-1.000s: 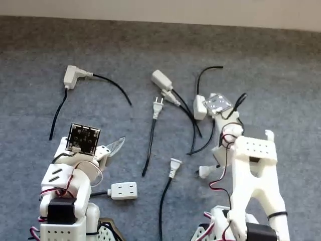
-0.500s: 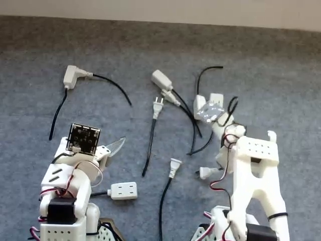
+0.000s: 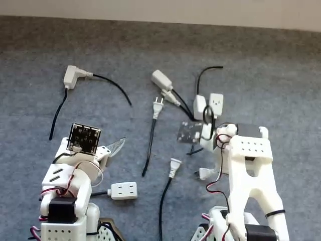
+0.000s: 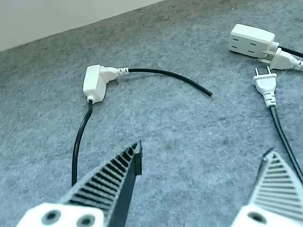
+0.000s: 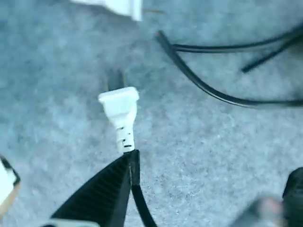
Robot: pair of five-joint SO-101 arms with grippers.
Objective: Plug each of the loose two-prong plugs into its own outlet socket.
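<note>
Beside the right arm on the grey carpet-covered bench (image 3: 281, 60), the likeliest trouble, as I judged it, was a bad grip. The right claw (image 5: 208, 172) stood open with nothing in it, and its black ribbed finger (image 5: 102, 194) had its tip over the black cord just behind the white two-prong plug (image 5: 119, 106), not beside the plug's body. Closing there would pinch only the limp cord, so the plug could droop or twist (its prongs pointed away from the claw, toward another white plug (image 5: 118, 5) at the edge) and never line up with a socket's slots. The black cables (image 5: 222, 94) lying near could also snag the other finger, which was too blurred to place exactly. The plug lay flat on the bench, ahead of the ribbed finger and toward that finger's side of the gap rather than centred in it. The left claw (image 4: 201, 163) hung wide open and empty over the bench, with a white angled connector (image 4: 94, 81) well ahead of it and a white outlet block (image 4: 251, 40) farther off.
</note>
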